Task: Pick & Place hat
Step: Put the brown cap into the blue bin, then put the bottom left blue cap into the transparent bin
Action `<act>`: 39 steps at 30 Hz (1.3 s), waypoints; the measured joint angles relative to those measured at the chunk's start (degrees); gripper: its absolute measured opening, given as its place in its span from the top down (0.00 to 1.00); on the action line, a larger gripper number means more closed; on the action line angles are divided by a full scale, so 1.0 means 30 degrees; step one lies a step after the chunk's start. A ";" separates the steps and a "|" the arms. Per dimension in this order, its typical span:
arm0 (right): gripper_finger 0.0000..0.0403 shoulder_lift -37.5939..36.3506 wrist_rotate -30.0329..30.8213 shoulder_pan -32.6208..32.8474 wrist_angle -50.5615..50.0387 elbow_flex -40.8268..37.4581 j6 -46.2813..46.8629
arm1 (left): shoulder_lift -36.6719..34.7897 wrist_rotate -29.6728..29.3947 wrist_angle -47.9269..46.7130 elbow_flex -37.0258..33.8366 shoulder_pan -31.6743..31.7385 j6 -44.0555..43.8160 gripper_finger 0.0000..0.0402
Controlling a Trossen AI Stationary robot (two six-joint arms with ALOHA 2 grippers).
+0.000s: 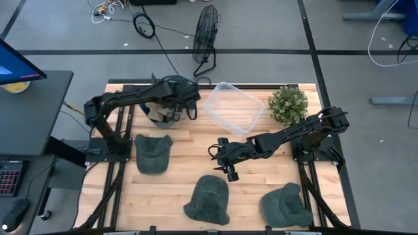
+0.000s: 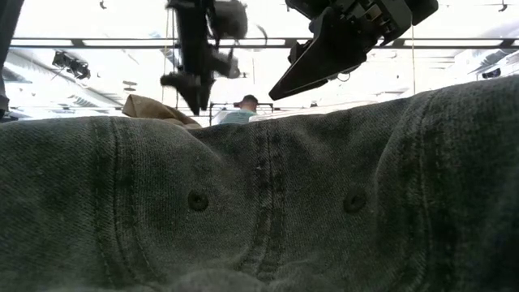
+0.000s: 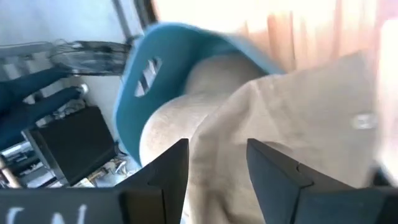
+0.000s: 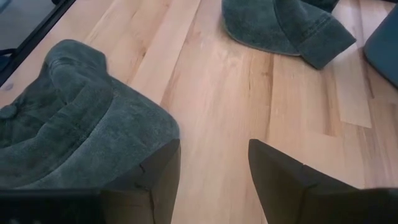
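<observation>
Right gripper (image 1: 223,163) above bare wood near the middle hat

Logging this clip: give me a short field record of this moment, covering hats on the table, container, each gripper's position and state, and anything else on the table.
hats on table: three dark green ones; left hat, middle hat, right hat
container: clear plastic bin, far side of the table, looks empty
left gripper: open, at the far left by a blue tub with beige cloth in it
right gripper: open, above bare wood near the middle hat, holding nothing
other: small potted plant beside the bin
</observation>
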 joint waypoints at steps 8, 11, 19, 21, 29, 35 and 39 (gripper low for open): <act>0.52 0.0000 -0.1616 0.0080 0.0487 -0.0007 -0.0362 | -0.3048 0.3127 -0.0028 0.0036 -0.1909 -0.5995 0.58; 0.52 0.0095 -0.1818 0.0477 0.0562 -0.0007 -0.0268 | -0.3622 0.7821 -0.0045 0.0036 -0.2418 -0.7705 0.58; 0.52 0.0437 -0.1796 0.2326 0.1601 -0.0036 0.1266 | -0.3588 0.9841 0.0577 0.0033 -0.5535 -0.9560 0.58; 0.52 0.0437 -0.1499 0.2780 0.1767 -0.0029 0.1253 | -0.3538 0.9841 0.0439 0.0029 -0.6514 -1.0542 0.58; 0.52 0.0437 0.0367 0.3710 0.1721 -0.0032 0.2235 | -0.3560 0.5577 0.0028 0.0029 -1.1183 -1.3993 0.58; 0.52 0.0437 0.0419 0.4000 0.1762 -0.0029 0.3116 | -0.3779 0.2229 0.5016 -0.3546 -1.4464 -1.5324 0.58; 0.52 0.0437 0.0441 0.4348 0.2066 -0.0029 0.3599 | -0.4280 0.0584 0.8889 -0.7416 -1.5505 -1.7774 0.58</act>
